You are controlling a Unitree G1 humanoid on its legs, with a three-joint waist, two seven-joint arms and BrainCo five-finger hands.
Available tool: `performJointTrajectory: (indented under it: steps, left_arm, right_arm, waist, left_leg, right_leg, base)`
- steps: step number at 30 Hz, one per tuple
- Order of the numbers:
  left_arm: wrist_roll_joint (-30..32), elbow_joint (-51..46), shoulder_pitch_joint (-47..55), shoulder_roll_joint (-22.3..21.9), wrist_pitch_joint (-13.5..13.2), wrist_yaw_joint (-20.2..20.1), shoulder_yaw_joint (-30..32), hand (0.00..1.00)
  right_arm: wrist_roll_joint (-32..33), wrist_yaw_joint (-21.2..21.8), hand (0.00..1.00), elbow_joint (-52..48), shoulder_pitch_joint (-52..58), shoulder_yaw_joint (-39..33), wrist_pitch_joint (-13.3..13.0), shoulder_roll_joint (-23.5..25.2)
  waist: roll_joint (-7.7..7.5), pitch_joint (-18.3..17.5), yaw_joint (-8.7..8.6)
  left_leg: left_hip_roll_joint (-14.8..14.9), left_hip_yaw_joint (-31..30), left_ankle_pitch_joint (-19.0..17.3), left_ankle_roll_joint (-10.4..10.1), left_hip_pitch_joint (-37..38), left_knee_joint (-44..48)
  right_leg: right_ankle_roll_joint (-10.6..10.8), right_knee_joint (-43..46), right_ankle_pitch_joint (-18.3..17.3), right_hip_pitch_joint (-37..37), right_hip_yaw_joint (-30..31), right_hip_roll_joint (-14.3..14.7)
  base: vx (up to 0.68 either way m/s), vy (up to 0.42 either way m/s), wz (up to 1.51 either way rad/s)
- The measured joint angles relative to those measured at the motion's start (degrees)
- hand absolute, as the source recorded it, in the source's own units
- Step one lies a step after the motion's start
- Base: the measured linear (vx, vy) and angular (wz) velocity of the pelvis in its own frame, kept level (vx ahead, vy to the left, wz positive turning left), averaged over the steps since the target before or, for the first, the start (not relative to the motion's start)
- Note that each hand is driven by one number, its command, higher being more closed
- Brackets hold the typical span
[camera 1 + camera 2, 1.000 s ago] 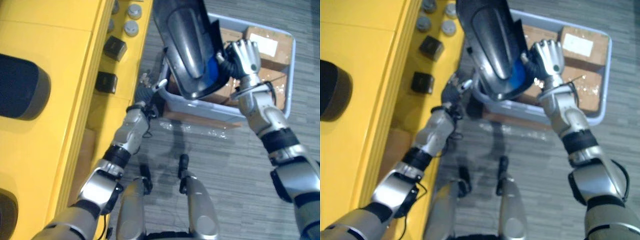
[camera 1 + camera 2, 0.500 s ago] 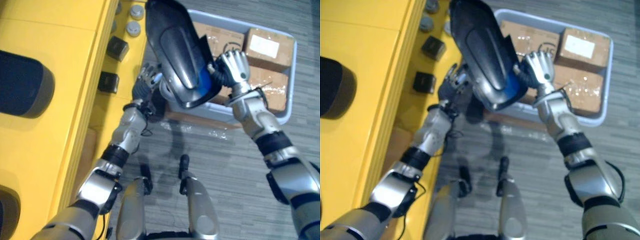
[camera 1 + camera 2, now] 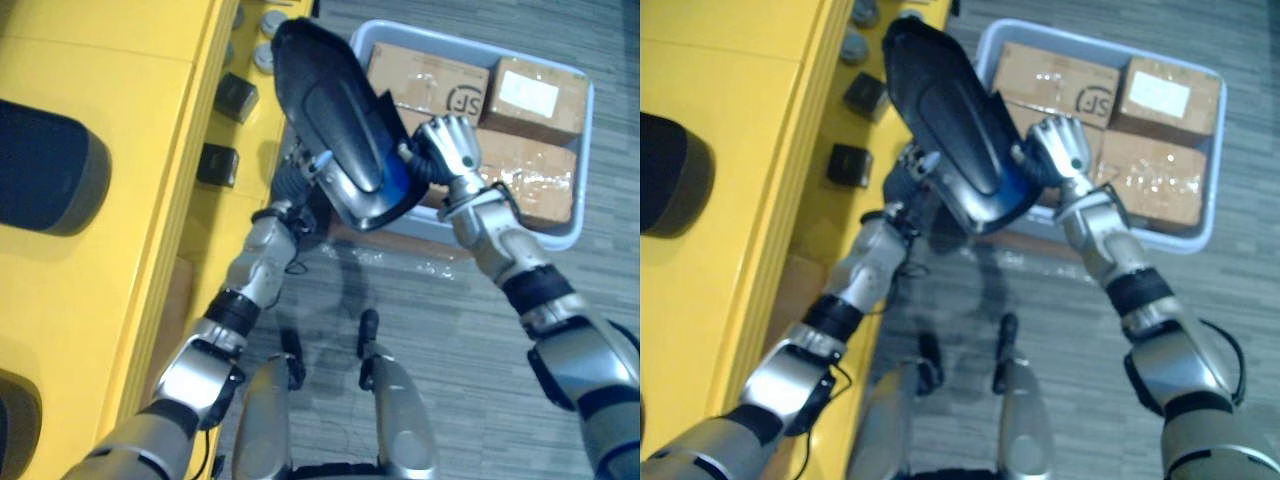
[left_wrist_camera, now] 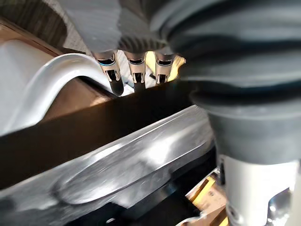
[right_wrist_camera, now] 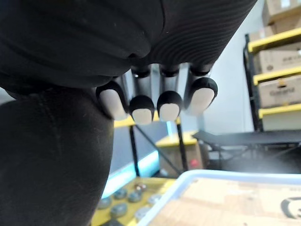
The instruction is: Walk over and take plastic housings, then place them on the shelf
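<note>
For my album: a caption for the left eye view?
Right hand carries a dark plastic housing beside a yellow shelf and a bin of boxes.

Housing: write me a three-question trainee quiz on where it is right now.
1. True or false: the housing rests inside the bin.
2. What lies in the bin? A) boxes B) bottles C) cloth
3. Fill in: the yellow shelf stands on the robot's ___ side.

Key:
1. False: the right hand carries it in the air, between shelf and bin.
2. A
3. left
</note>
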Motion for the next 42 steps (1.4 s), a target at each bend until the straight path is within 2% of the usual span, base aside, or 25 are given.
performJointTrajectory:
  steps: [5, 6, 13, 22, 23, 29, 32, 39, 42]
  left_arm:
    - [0.2, 0.0, 0.0, -0.2, 0.5, 0.0, 0.0, 0.00]
    - [0.2, 0.0, 0.0, -0.2, 0.5, 0.0, 0.0, 1.00]
    - [4.6, 0.0, 0.0, -0.6, 0.1, 0.2, 0.0, 1.00]
    - [6.9, 0.0, 2.3, 0.3, -2.4, 0.8, -0.1, 1.00]
    - [6.9, 0.0, 2.9, 0.4, -2.5, 0.7, -0.4, 1.00]
    - [8.5, 0.0, 4.4, 0.6, -2.5, 0.7, -1.7, 1.00]
    - [9.0, 0.0, 4.5, 0.8, -2.5, 0.7, -2.1, 1.00]
    - [10.9, -6.9, 7.6, 2.9, -2.6, 0.5, -2.1, 1.00]
    - [11.3, -8.5, 9.7, 2.6, -2.6, 0.5, -2.2, 1.00]
  right_arm:
    - [0.0, 0.0, 1.00, -0.1, -0.2, 0.0, -0.1, 0.9]
    - [0.0, 0.0, 1.00, -0.1, -0.2, 0.0, -0.2, 1.1]
    - [0.1, -0.7, 1.00, -0.1, -0.2, 0.2, -0.4, 1.4]
    - [0.0, -6.7, 1.00, -0.1, 1.9, 0.3, -2.6, 3.4]
    - [0.0, -7.4, 0.00, -0.1, 2.8, 0.5, -2.7, 3.6]
    - [-0.2, -11.0, 0.00, -0.8, 7.4, 0.4, -4.0, 4.3]
    - [-0.6, -11.1, 0.00, -2.6, 9.6, 0.0, -4.0, 4.0]
    - [-2.4, -11.0, 0.00, -16.7, 17.6, -3.3, -7.1, -0.1]
    - [-2.1, -10.2, 0.00, -22.9, 20.9, -5.2, -9.2, -0.9]
  waist:
    - [0.00, 0.0, 0.04]
    - [0.00, 0.0, 0.06]
    - [0.01, 0.0, 0.14]
    - [0.08, 0.0, 0.06]
    - [0.15, -0.1, 0.08]
    - [0.23, -0.1, 0.06]
    - [0.23, -0.1, 0.06]
    - [0.15, -0.1, -0.16]
    - [-0.30, -2.3, -0.34]
  left_leg:
    - [-0.1, 0.0, 0.1, 0.1, -0.1, 0.0]
    - [-0.1, 0.0, 0.1, 0.1, -0.1, 0.0]
    - [-0.1, -0.1, 0.1, 0.2, -0.1, 0.0]
    - [-0.2, -0.2, 0.2, 0.3, 1.3, -0.5]
    - [-0.4, -0.2, 0.4, 0.5, 1.7, -0.9]
    - [-0.5, 0.0, 0.4, 0.5, 5.2, -2.5]
    - [-0.5, 0.1, 0.4, 0.5, 6.9, -3.3]
    - [0.1, 0.8, -0.1, -0.2, 11.5, -4.6]
    - [0.6, 1.4, -0.4, -0.7, 13.1, -5.5]
  right_leg:
    - [0.1, -0.1, 0.1, 0.0, 0.0, -0.1]
    - [0.1, -0.1, 0.1, 0.0, 0.0, -0.1]
    - [0.1, -0.3, 0.2, 0.1, -0.1, -0.1]
    - [0.0, -1.8, 0.7, 1.9, -0.2, 0.0]
    - [0.0, -2.2, 0.9, 2.4, -0.2, 0.0]
    - [0.1, -4.8, 1.3, 6.4, -0.3, 0.0]
    - [0.3, -6.1, 1.5, 8.3, -0.3, 0.1]
    - [0.2, -9.2, 2.3, 13.4, -0.2, 1.0]
    - [0.0, -11.1, 2.6, 15.1, 0.1, 1.7]
  base:
    - [0.00, 0.000, 0.00]
    - [0.00, 0.000, 0.00]
    - [0.00, 0.000, 0.00]
    - [0.00, 0.000, 0.00]
    - [0.00, 0.000, 0.00]
    - [0.00, 0.000, 0.00]
    - [0.00, 0.000, 0.00]
    - [0.01, 0.011, -0.05]
    - [0.01, 0.003, -0.13]
